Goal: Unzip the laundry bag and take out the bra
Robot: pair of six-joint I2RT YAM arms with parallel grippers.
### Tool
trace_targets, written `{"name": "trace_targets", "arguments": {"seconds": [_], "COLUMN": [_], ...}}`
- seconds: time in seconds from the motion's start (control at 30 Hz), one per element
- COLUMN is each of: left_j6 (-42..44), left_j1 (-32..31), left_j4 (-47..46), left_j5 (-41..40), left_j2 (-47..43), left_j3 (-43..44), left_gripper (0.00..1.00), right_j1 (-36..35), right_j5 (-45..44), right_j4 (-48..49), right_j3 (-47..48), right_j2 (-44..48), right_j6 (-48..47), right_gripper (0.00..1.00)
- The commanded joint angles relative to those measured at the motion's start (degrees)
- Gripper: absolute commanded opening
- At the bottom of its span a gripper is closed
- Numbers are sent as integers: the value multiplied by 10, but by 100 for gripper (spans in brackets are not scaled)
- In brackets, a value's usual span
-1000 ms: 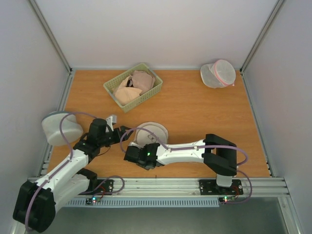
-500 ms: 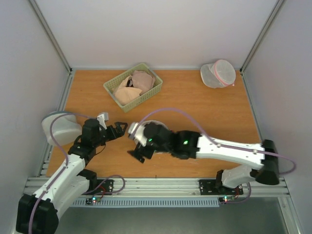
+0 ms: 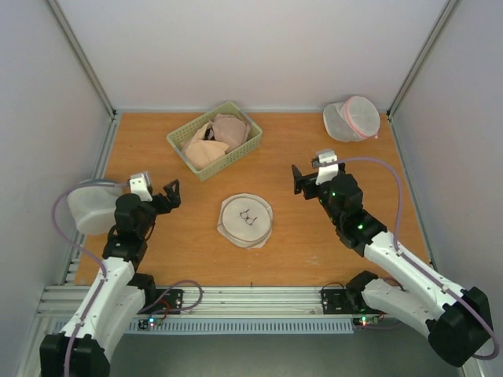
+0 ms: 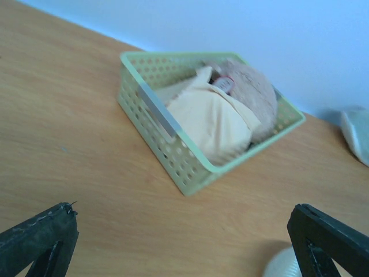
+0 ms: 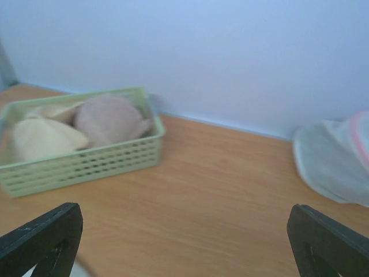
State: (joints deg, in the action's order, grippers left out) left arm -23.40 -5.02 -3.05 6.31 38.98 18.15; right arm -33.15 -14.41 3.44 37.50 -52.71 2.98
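The laundry bag [image 3: 246, 221] lies flat on the table's middle, round and cream-white, with a small dark bra-shaped drawing [image 3: 250, 215] on top. Its rim also shows low in the left wrist view [image 4: 281, 266]. The bra is hidden; what the bag holds cannot be seen. My left gripper [image 3: 163, 196] hovers open to the left of the bag, apart from it, facing the basket [image 4: 184, 245]. My right gripper [image 3: 305, 182] hangs open to the bag's right and a little behind it, nothing between its fingers [image 5: 184, 242].
A green basket [image 3: 214, 139] of beige padded garments stands at the back left [image 4: 173, 150] [image 5: 86, 164]. A white mesh bag with a pink zip [image 3: 352, 118] sits at the back right [image 5: 337, 161]. A greyish-white mesh bag [image 3: 96, 206] rests at the left edge.
Both arms have drawn back from the laundry bag. The right arm swung from over it to the right side. Both grippers have opened wide, and the bag now lies uncovered.
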Motion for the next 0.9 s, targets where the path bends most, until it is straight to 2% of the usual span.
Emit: {"name": "trace_targets", "arguments": {"seconds": [0.0, 0.23, 0.33, 0.63, 0.77, 0.87], "left_j6": [75, 199, 205, 205, 189, 179], "left_j1": [16, 18, 19, 21, 21, 21], "left_j4": [-78, -191, -237, -331, -359, -364], "left_j5": [-68, -74, -115, -121, -130, -137], "left_j2": [-2, 31, 50, 139, 196, 240], "left_j3": [-13, -63, -82, -104, -85, -59], "left_gripper": [99, 99, 99, 99, 99, 99], "right_j1": [47, 88, 103, 201, 225, 239], "right_j5": [-65, -118, -148, -99, -63, -26], "right_j4": [172, 447, 543, 637, 756, 801], "right_j3": [-71, -209, -253, -315, -344, -340], "right_j2": [19, -6, -50, -146, -219, -254], "right_j6": [-57, -92, -107, -81, -74, -82], "right_gripper": [99, 99, 99, 98, 98, 99]}}
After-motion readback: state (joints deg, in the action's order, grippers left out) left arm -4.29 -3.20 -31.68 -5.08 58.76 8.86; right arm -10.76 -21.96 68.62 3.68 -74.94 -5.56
